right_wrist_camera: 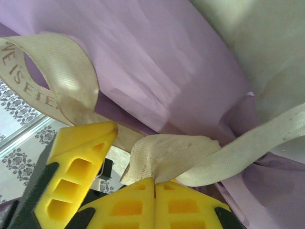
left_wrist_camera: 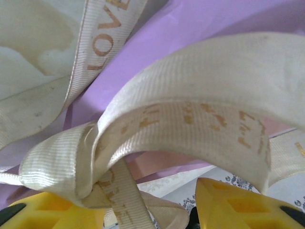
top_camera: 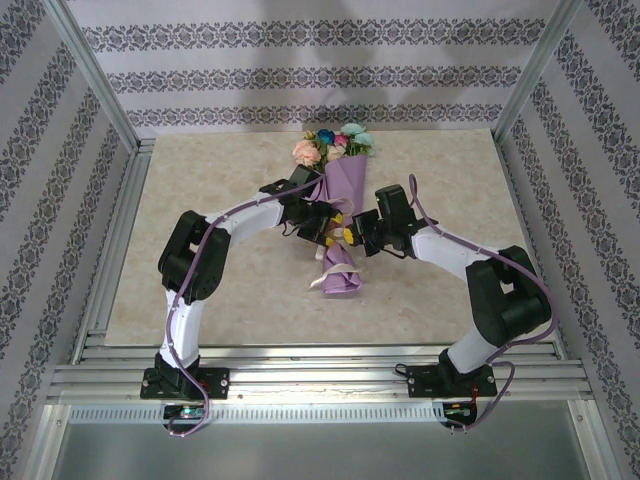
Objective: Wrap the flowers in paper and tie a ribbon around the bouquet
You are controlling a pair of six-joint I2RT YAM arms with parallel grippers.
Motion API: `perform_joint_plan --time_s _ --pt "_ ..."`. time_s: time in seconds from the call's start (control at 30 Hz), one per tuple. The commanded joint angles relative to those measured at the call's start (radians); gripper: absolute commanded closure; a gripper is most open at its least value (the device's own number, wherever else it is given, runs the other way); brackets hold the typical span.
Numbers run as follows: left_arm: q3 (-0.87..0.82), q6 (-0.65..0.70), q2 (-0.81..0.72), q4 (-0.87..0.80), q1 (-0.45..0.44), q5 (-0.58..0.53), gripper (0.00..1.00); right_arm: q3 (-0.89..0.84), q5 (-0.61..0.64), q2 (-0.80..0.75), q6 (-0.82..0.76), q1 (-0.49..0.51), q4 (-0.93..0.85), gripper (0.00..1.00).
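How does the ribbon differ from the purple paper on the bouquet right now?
The ribbon is cream; the paper is lilac. The ribbon is a narrow looped band; the paper is a wide sheet rolled into a cone around the flowers. The ribbon carries gold lettering; the paper is plain. The right gripper pinches the ribbon, not the paper. Both look thin and floppy.

Robot lab booth: aluminium frame (top_camera: 95, 75), patterned wallpaper panels (top_camera: 300, 70), stone-look table (top_camera: 200, 295), left arm (top_camera: 190, 265) and right arm (top_camera: 500, 295) bolted to rails (top_camera: 320, 375) at its near edge.
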Motion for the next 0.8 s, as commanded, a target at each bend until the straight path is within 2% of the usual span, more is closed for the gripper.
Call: perform_joint_plan --time_s 0.0,0.4,0.6,0.77 --pt "-0.007 -0.080 0.009 0.021 0.008 -0.034 0.55 -0.024 -0.024 -0.030 0.012 0.016 0.006 1.00" --pt "-0.041 -0.073 -0.001 0.048 0.008 -0.024 0.72 -0.044 -0.037 -0.038 0.017 0.024 0.000 1.00" --pt "-0.061 -0.066 -0.015 0.077 0.005 -0.042 0.78 -0.071 -0.049 -0.032 0.036 0.024 0.020 1.00" --pt "-0.084 -0.078 -0.020 0.139 0.006 -0.047 0.78 -0.084 -0.064 -0.026 0.047 0.026 0.034 1.00"
